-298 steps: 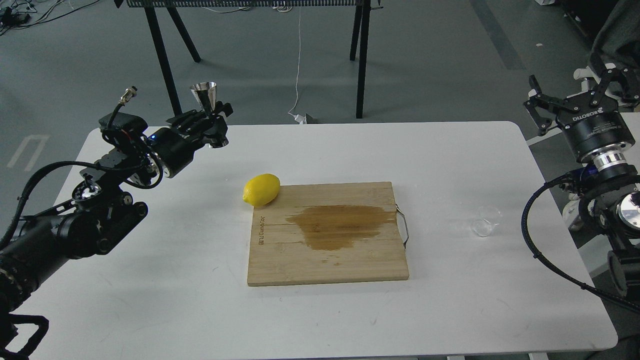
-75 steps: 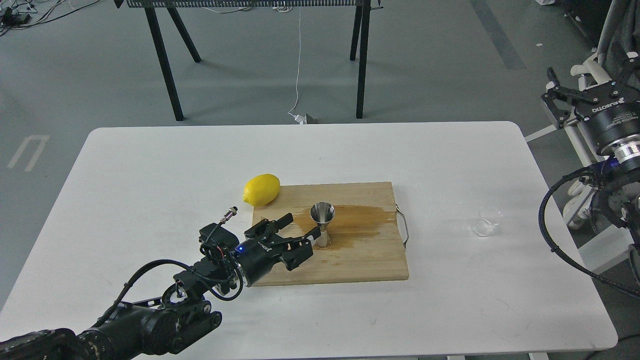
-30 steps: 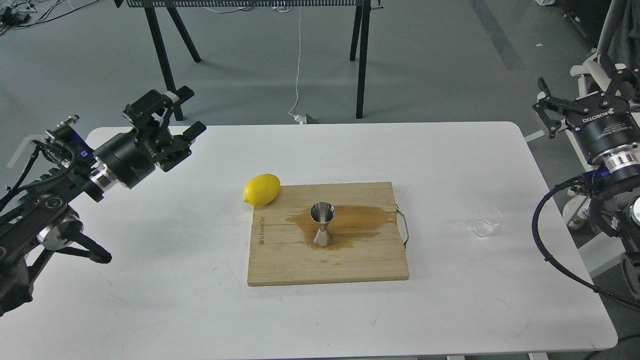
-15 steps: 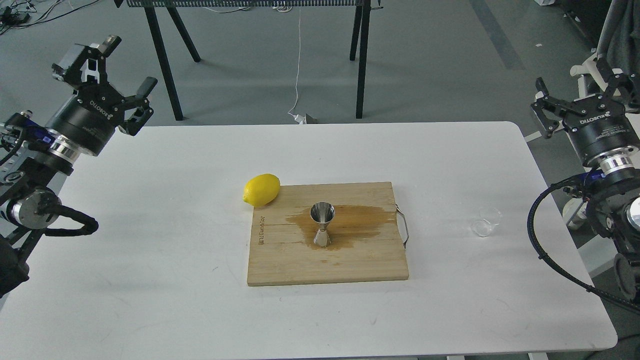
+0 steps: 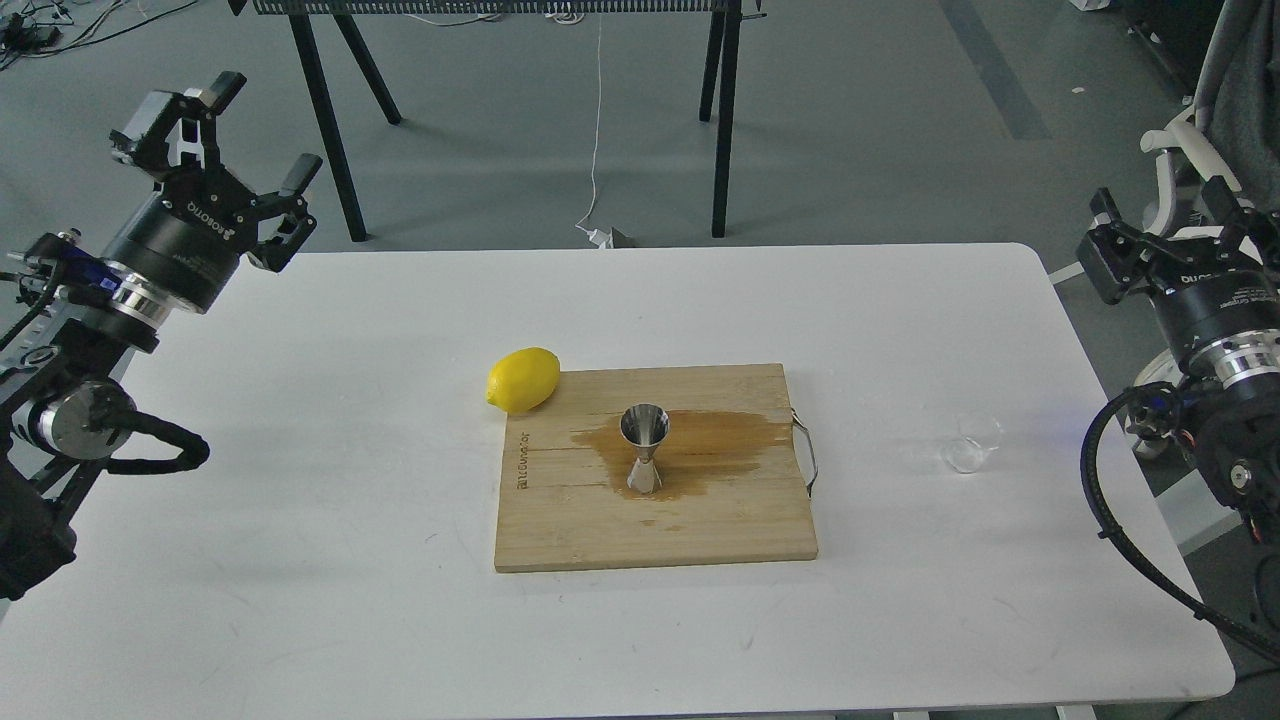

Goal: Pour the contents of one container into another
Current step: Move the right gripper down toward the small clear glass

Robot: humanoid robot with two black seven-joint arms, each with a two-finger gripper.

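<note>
On the desk (image 5: 300,400), from my head view, the little glass cup (image 5: 970,445) sits alone near the right edge, well apart from the wooden board (image 5: 560,520). It stands upright, round and low, so no side of it is longer than another. I cannot tell if it holds anything.

My right jaws (image 5: 1170,240) hang up past the far right corner of the desk. The cup lies toward me and down from them. These jaws are spread apart and hold nothing. My left jaws (image 5: 225,150) are up by the far left corner, also spread apart and empty. The cup is far from them, so my right arm is the nearer one. I think that arm should go and get the cup.

The shiny jigger (image 5: 644,450) stands upright on the board, right on a brown wet patch (image 5: 720,445). Its wide mouth faces up. A lemon (image 5: 522,379) touches the far left corner of the board.

Earlier my left jaws were down by the jigger on the board. Now they are up and away from it, and the jigger stands by itself. Long before that, those jaws held it in the air. The cup has not moved. My right jaws have shifted a little to the right.
</note>
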